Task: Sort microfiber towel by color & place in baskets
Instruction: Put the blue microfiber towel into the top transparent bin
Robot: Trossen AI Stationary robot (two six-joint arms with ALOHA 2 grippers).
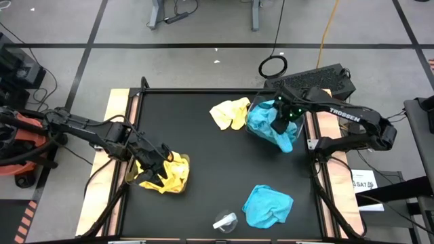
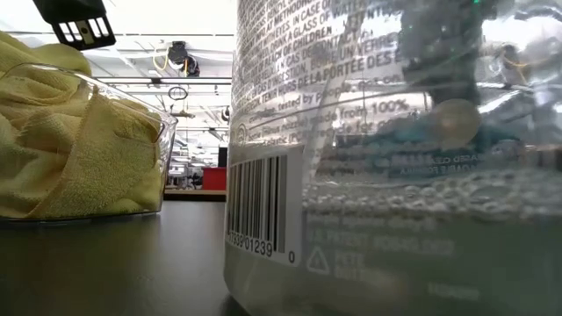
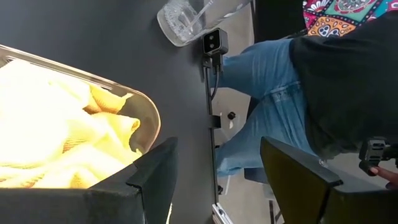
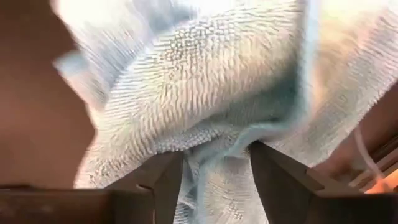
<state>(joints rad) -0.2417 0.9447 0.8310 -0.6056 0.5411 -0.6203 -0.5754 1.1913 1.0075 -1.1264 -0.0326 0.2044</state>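
High view: L gripper [image 1: 157, 168] sits over the basket of yellow towels [image 1: 171, 175] at the mat's left-front, fingers spread, nothing in them. R gripper [image 1: 280, 120] is over the basket of teal towels [image 1: 274, 129] at right-rear, w/ teal cloth draped over the rim. Loose yellow towel [image 1: 230, 112] lies just beside that basket; loose teal towel [image 1: 268, 205] lies near the front edge, clear spray bottle [image 1: 225, 221] next to it. Low view: yellow-filled basket [image 2: 162, 132] at left; clear plastic w/ barcode label [image 2: 259, 211] fills the rest. L wrist view: fingers [image 3: 152, 171] apart, empty, above the yellow basket rim [image 3: 146, 106]; person in jeans [image 3: 261, 118] beyond the table. R wrist view: fingers [image 4: 168, 183] partly apart w/ a teal fold [image 4: 205, 118] between them; can't tell if it's gripped.
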